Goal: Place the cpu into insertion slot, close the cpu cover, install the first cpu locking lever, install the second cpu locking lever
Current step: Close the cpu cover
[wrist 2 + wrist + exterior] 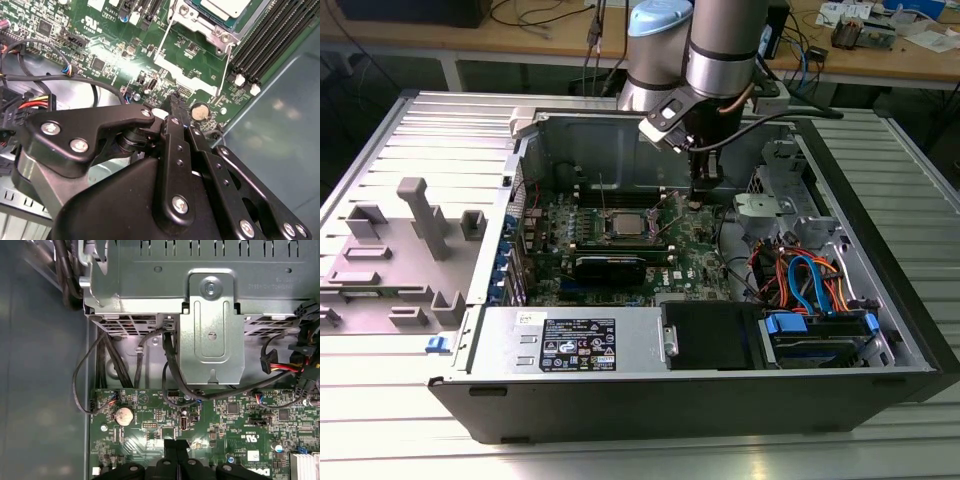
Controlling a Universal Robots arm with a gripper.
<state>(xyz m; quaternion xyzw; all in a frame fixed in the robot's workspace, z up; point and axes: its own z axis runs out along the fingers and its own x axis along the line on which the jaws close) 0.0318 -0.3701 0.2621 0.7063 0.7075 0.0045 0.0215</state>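
Cpu (623, 224) is sitting in the insertion slot (605, 229) on the green motherboard (700, 265); the gripper (697, 199) is hovering just beside it toward the exterior view's right, its fingers (171, 447) seemingly pressing together, gripping nothing

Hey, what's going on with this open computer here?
A robot arm reaches down into the open computer case. Its pincer, closed, hangs low over the green board, beside the socket where the silvery chip sits. It grips nothing.
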